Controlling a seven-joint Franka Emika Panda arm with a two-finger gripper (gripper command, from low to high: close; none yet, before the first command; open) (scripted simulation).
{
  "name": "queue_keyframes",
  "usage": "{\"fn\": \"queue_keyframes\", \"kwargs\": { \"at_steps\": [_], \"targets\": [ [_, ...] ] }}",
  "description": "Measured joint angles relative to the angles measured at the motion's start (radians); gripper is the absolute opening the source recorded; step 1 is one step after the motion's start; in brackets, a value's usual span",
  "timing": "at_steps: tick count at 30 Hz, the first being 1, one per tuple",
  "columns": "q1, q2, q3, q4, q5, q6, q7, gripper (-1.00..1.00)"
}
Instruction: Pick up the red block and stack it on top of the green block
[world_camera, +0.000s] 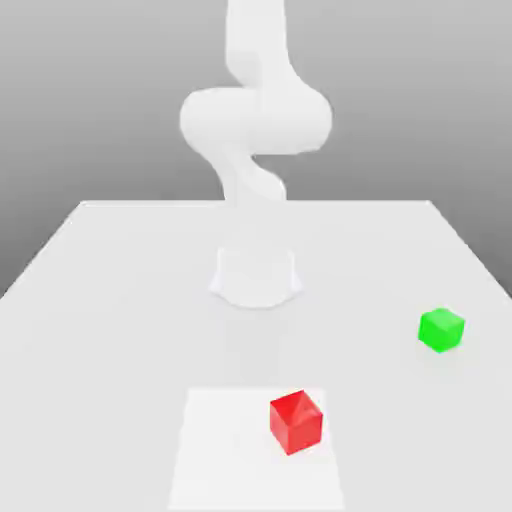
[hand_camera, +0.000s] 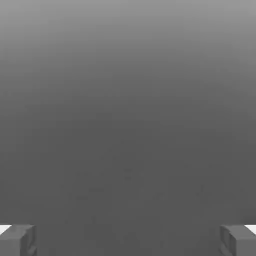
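- I stood in a bare simulated test scene, no home or workshop.
- My arm (world_camera: 255, 120) was a smooth white shape with no texture.
- The table (world_camera: 110, 300) under me was a flat, pale, featureless slab, with a lighter square patch (world_camera: 225, 450) near its front edge.
- Behind it lay only a plain grey gradient backdrop (world_camera: 90, 90).
- The sole props were two flat-coloured cubes, red (world_camera: 296, 421) and green (world_camera: 441, 329), well apart.
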Motion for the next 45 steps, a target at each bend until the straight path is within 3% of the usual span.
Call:
{"fn": "queue_keyframes", "kwargs": {
  "at_steps": [13,19,26,27,34,40,45],
  "targets": [
    [0.117,0.485,-0.034,-0.256,0.044,0.275,-0.227,0.00],
    [0.141,0.700,-0.023,-0.372,0.010,0.400,-0.291,0.00],
    [0.134,0.952,-0.009,-0.366,0.015,0.602,-0.315,0.00],
    [0.131,0.973,-0.006,-0.363,0.018,0.620,-0.317,-1.00],
    [0.131,0.971,-0.006,-0.364,0.015,0.617,-0.314,-1.00],
    [0.135,0.778,-0.014,-0.392,-0.007,0.453,-0.299,-1.00],
    [0.334,0.684,0.100,-0.430,0.043,0.397,-0.367,-1.00]
  ]
}}
